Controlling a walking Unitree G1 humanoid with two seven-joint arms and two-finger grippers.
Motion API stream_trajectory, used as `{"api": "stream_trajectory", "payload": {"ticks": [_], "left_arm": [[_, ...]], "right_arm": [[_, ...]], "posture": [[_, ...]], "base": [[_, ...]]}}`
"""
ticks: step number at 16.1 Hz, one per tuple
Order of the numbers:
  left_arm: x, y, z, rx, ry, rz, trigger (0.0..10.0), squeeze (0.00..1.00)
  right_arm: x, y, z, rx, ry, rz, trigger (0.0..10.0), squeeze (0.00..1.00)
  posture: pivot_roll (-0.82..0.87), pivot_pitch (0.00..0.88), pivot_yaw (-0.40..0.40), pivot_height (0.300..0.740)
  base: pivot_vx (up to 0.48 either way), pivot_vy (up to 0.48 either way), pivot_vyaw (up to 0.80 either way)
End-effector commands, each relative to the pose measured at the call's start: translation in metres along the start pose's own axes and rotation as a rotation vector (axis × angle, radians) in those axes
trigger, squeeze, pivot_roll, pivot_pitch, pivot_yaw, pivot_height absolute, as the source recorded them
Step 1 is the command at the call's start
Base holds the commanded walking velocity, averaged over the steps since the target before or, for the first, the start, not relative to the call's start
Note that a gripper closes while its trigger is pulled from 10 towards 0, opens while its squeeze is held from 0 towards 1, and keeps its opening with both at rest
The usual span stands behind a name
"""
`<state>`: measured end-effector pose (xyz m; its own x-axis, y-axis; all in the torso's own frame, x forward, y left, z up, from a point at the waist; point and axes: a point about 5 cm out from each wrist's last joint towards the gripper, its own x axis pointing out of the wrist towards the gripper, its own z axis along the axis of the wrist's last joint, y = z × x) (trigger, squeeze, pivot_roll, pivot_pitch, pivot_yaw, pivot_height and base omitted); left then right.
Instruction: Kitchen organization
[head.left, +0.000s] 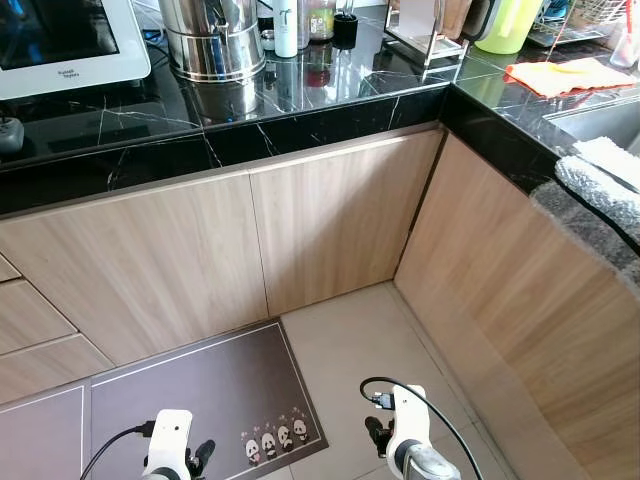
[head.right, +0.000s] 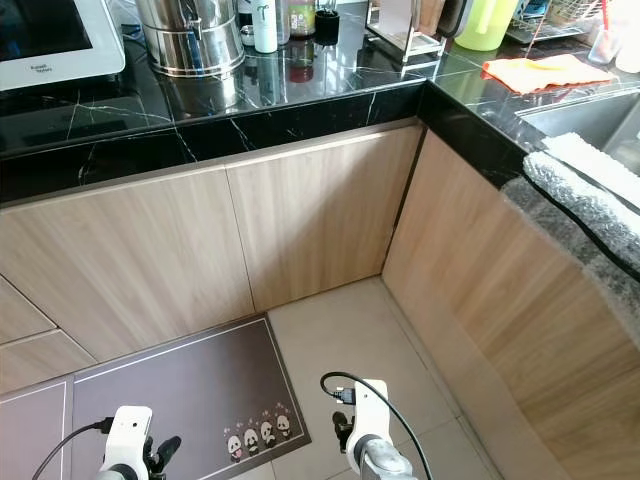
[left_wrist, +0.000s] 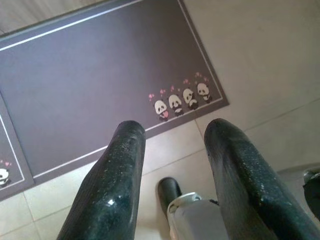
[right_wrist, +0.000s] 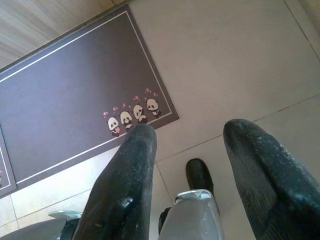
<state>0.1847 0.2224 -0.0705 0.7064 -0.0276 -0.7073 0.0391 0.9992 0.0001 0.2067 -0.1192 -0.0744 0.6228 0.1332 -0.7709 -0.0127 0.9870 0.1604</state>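
A black marble counter (head.left: 300, 110) runs around a corner above light wood cabinet doors (head.left: 340, 225). On it stand a steel urn (head.left: 212, 38), a white bottle (head.left: 285, 27), a wire rack (head.left: 430, 35) and a green jug (head.left: 510, 25). An orange cloth (head.left: 565, 75) lies on the right wing near the sink (head.left: 610, 120). Both arms hang low over the floor. My left gripper (left_wrist: 175, 127) is open with nothing between its fingers, above a panda mat (left_wrist: 100, 90). My right gripper (right_wrist: 191, 129) is also open, over the tiles (right_wrist: 230, 60).
A white microwave (head.left: 65, 40) sits at the counter's left end. A grey and white towel (head.left: 600, 195) hangs over the right counter edge. The dark panda mat (head.left: 200, 400) covers the floor before the cabinets, with beige tiles (head.left: 360, 340) in the corner.
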Motion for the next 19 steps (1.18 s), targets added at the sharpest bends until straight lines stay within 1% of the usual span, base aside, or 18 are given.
{"api": "stream_trajectory", "payload": {"ticks": [1, 3, 4, 6, 7, 10, 11, 12, 13, 14, 15, 16, 18, 19], "left_arm": [[-0.003, 0.000, -0.012, 0.023, 0.061, 0.011, 10.0, 0.00], [-0.003, -0.002, -0.015, 0.049, 0.084, 0.027, 10.0, 0.00], [-0.003, -0.003, -0.016, 0.049, 0.086, 0.025, 10.0, 0.00], [-0.002, -0.005, -0.018, 0.101, 0.121, 0.013, 10.0, 0.00], [-0.002, -0.006, -0.020, 0.100, 0.143, 0.020, 10.0, 0.00], [-0.003, -0.005, -0.021, 0.057, 0.120, 0.065, 10.0, 0.00], [-0.004, -0.005, -0.021, 0.018, 0.112, 0.074, 10.0, 0.00], [-0.004, -0.005, -0.021, -0.004, 0.104, 0.064, 10.0, 0.00], [-0.003, -0.007, -0.018, 0.000, 0.078, 0.016, 10.0, 0.00], [-0.003, -0.007, -0.016, 0.029, 0.066, 0.006, 10.0, 0.00], [-0.002, -0.005, -0.004, 0.253, -0.020, 0.031, 10.0, 0.00], [-0.003, -0.004, 0.001, 0.288, -0.068, 0.053, 10.0, 0.00], [-0.005, -0.002, 0.004, 0.267, -0.126, 0.087, 10.0, 0.00], [-0.005, -0.002, 0.008, 0.273, -0.168, 0.086, 10.0, 0.00]], "right_arm": [[-0.001, -0.002, -0.006, 0.010, 0.015, -0.007, 10.0, 0.00], [-0.002, -0.010, -0.005, -0.005, 0.016, -0.021, 10.0, 0.00], [-0.002, -0.011, -0.005, -0.006, 0.015, -0.023, 10.0, 0.00], [-0.002, -0.016, -0.004, -0.007, 0.012, -0.035, 10.0, 0.00], [-0.003, -0.017, -0.004, -0.007, 0.012, -0.040, 10.0, 0.00], [-0.003, -0.017, -0.006, -0.002, 0.014, -0.039, 10.0, 0.00], [-0.003, -0.016, -0.007, -0.002, 0.017, -0.036, 10.0, 0.00], [-0.003, -0.016, -0.007, -0.001, 0.017, -0.035, 10.0, 0.00], [-0.003, -0.016, -0.007, 0.005, 0.016, -0.036, 10.0, 0.00], [-0.003, -0.016, -0.008, 0.007, 0.016, -0.037, 10.0, 0.00], [-0.004, -0.016, -0.008, 0.009, 0.017, -0.038, 10.0, 0.00], [-0.004, -0.016, -0.009, 0.009, 0.019, -0.039, 10.0, 0.00], [-0.004, -0.016, -0.009, 0.010, 0.020, -0.040, 10.0, 0.00], [-0.003, -0.015, -0.009, 0.011, 0.020, -0.039, 10.0, 0.00]], "posture": [[-0.01, 0.007, -0.010, 0.740], [-0.02, 0.000, -0.021, 0.740], [-0.02, 0.000, -0.021, 0.740], [-0.02, 0.000, -0.026, 0.740], [-0.03, 0.000, -0.028, 0.740], [-0.03, 0.000, -0.031, 0.740], [-0.03, 0.001, -0.031, 0.740], [-0.03, 0.008, -0.029, 0.740], [-0.04, 0.021, -0.026, 0.740], [-0.04, 0.022, -0.026, 0.740], [-0.03, 0.032, -0.024, 0.740], [-0.03, 0.034, -0.023, 0.740], [-0.02, 0.041, -0.022, 0.740], [-0.02, 0.044, -0.021, 0.740]], "base": [[0.000, 0.000, -0.71], [0.000, 0.000, -0.71], [0.000, 0.000, -0.71], [0.000, 0.000, -0.71], [0.000, 0.000, -0.69], [0.000, 0.000, -0.70], [0.000, 0.000, -0.69], [0.000, 0.000, -0.69], [0.000, 0.000, -0.69], [0.000, 0.000, -0.69], [0.000, 0.000, -0.69], [0.000, 0.000, -0.69], [0.000, 0.000, -0.69], [0.000, 0.000, -0.69]]}}
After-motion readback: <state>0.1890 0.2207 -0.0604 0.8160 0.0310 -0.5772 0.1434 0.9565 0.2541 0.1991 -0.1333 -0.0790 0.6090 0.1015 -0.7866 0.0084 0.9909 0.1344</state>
